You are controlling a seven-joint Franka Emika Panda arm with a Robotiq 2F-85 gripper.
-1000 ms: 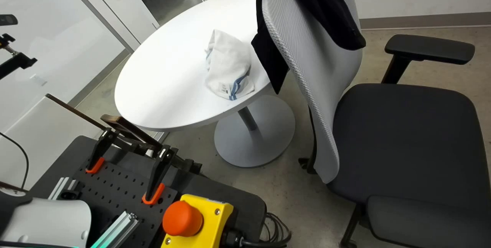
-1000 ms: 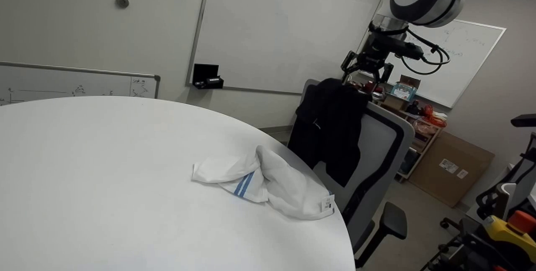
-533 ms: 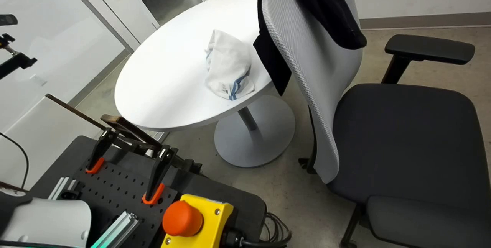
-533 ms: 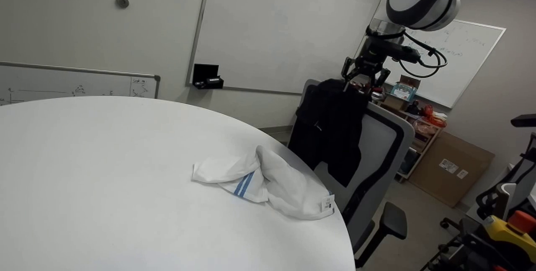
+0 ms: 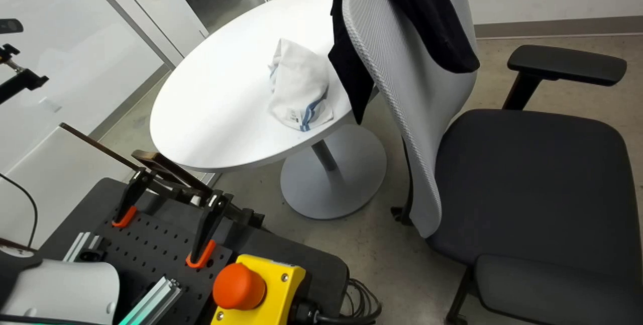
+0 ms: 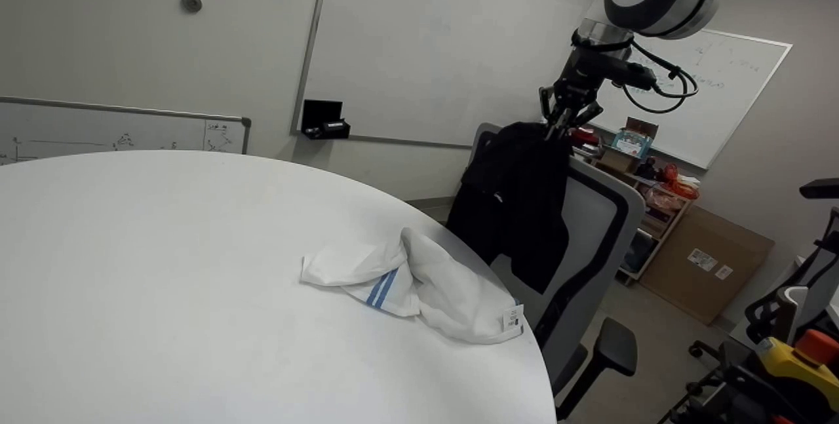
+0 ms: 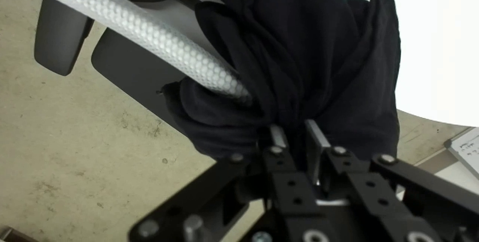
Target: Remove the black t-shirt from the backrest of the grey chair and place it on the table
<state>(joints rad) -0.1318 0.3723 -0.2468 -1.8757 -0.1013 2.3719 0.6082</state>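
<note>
Black t-shirt fabric [image 6: 518, 194] drapes the grey chair's backrest [image 6: 591, 209], pinched in the pincer [image 7: 295, 133].

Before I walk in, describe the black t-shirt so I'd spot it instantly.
Find the round white table, then the grey chair backrest at its edge. Draped over that backrest is the black t-shirt, dark and hanging, unlike the blue-striped white cloth lying on the table.

A black t-shirt [image 5: 428, 18] hangs over the grey backrest [image 5: 419, 94].
</note>
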